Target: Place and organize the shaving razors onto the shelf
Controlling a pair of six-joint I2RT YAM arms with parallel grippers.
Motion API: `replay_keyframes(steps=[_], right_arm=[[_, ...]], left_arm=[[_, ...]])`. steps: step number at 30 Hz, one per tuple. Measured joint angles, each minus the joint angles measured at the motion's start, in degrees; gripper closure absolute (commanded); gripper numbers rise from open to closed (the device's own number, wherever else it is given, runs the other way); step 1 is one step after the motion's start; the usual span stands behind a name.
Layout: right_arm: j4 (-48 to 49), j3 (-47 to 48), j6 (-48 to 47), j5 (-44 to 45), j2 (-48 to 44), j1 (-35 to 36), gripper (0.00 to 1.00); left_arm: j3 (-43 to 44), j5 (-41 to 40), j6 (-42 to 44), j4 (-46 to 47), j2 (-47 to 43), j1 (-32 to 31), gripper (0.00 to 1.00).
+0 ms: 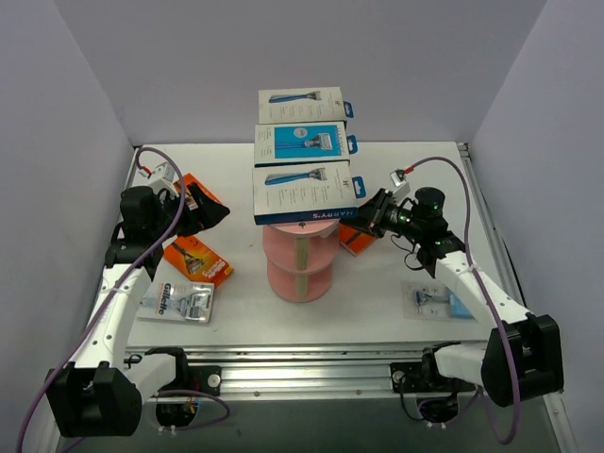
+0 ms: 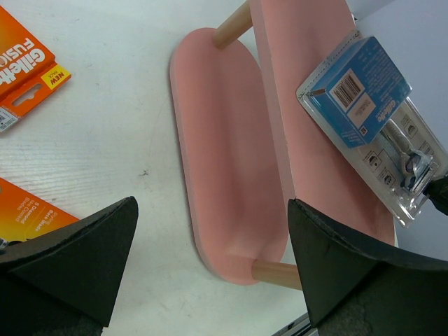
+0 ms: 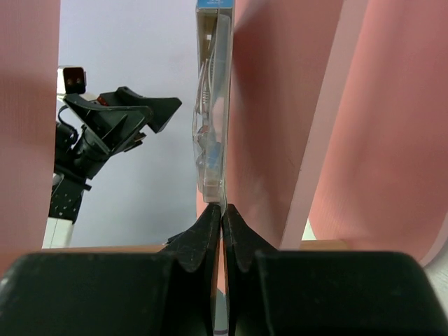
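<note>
The pink shelf (image 1: pixel 286 274) stands mid-table, its top tier carrying three white-and-blue razor boxes (image 1: pixel 304 187). My right gripper (image 1: pixel 362 219) reaches in under that top tier from the right. In the right wrist view it (image 3: pixel 222 208) is shut on the edge of a clear blister razor pack (image 3: pixel 212 105). That pack (image 2: pixel 371 115) lies flat against a pink tier (image 2: pixel 308 154) in the left wrist view. My left gripper (image 1: pixel 206 215) hangs left of the shelf, open (image 2: pixel 213 259) and holding nothing.
Orange razor cards lie left of the shelf (image 1: pixel 196 260) and beside my left arm (image 1: pixel 200 192); another orange card (image 1: pixel 351 242) sits by the shelf's right side. Clear blister packs rest near left (image 1: pixel 184 302) and near right (image 1: pixel 436 300).
</note>
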Motion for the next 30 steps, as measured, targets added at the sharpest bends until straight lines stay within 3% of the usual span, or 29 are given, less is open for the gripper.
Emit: replay_keyframes(steps=[10,18,19,22,27,30], right_arm=[[5.27,2.1,2.25,-7.78,6.36,-2.64,1.0],[4.02,8.39,0.48,-11.43,12.48,-3.04,1.0],[3.41,8.94,-0.17,-11.52,13.07,-3.04,0.94],[1.09,10.38,-2.03,-11.56,14.38,-3.13,0.92],[-3.15,13.73,-4.48,-11.21,15.76,-4.52,0.68],[-4.85,15.69,-5.31,-10.62,15.82,-5.38,0.64]], left_arm=[[0.0,0.0,0.0,0.02,0.0,0.0,0.03],[0.0,0.04,0.0,0.0,0.0,0.0,0.03],[0.0,0.07,0.0,0.02,0.0,0.0,0.03],[0.0,0.17,0.0,0.02,0.0,0.0,0.03],[0.0,0.2,0.0,0.02,0.0,0.0,0.03],[0.0,0.2,-0.02,0.0,0.0,0.0,0.03]])
